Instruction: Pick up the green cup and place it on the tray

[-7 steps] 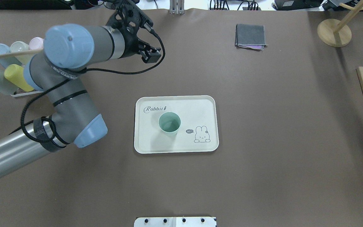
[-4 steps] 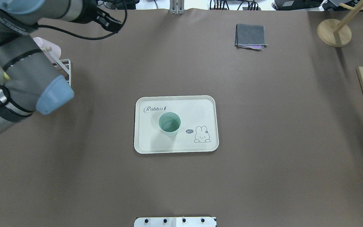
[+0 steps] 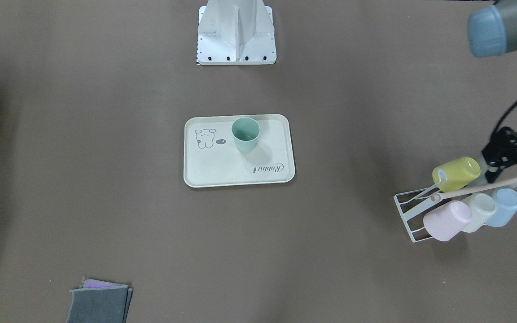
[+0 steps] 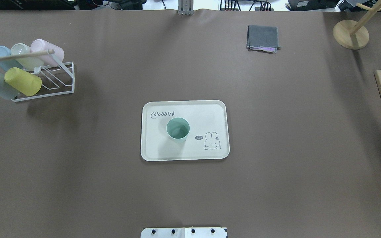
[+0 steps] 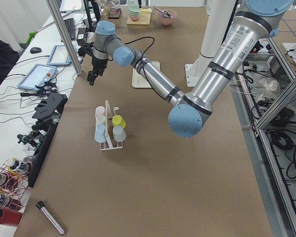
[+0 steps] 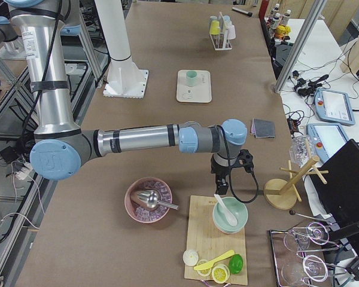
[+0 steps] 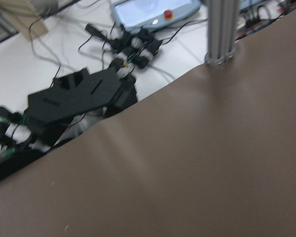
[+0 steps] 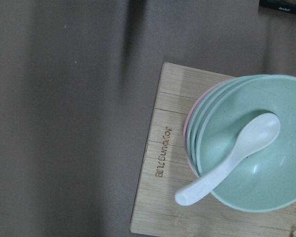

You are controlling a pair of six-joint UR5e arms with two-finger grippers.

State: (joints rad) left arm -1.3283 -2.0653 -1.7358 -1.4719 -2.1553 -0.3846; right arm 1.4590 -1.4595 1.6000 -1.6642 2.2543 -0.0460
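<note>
Gone from the overhead view since half a second ago, the left arm no longer covers the cup rack (image 4: 58, 77). The rack now shows whole at the table's left end, with its yellow-green cup (image 4: 22, 81) and other pastel cups. The green cup (image 4: 178, 129) has not shifted: it stands upright, mouth up, on the tray (image 4: 210, 112), between the "Rabbit" script and the small animal drawing, with nothing touching it. The tray lies flat near the table's middle.

In the side view the left gripper (image 5: 92, 76) hangs pointing down, apparently over the table's far edge, well apart from the tray. Its wrist camera is blurred, but its fingers are wide apart. The right gripper (image 6: 219, 179) hovers at the table's right end, over the edge of a wooden board (image 8: 160, 148) bearing stacked bowls (image 8: 251, 163) and a white spoon (image 8: 227, 170). The spread of its fingers cannot be told.
</note>
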